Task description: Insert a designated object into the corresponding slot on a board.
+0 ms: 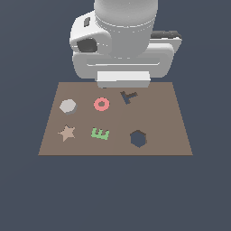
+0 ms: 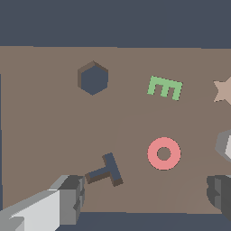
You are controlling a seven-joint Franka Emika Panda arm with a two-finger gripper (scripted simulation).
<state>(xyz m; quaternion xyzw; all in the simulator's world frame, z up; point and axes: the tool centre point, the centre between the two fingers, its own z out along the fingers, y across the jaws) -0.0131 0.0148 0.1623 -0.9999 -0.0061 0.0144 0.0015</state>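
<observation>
The grey hexagonal block (image 1: 67,106) lies flat on the brown board (image 1: 171,117), on the far row at the exterior view's left, just beside the pink ring (image 1: 101,104). The hexagon slot (image 1: 138,138) is well apart from it, on the near row at the right. The gripper (image 2: 146,194) hangs above the board's far edge with its fingers (image 2: 72,198) wide apart, holding nothing.

Computer-made test scene, not real room. Flat dark blue ground everywhere, no walls, no furniture. Plain brown board (image 1: 115,119) with simple coloured shapes; smooth white robot arm (image 1: 124,40) at 12 o'clock.
</observation>
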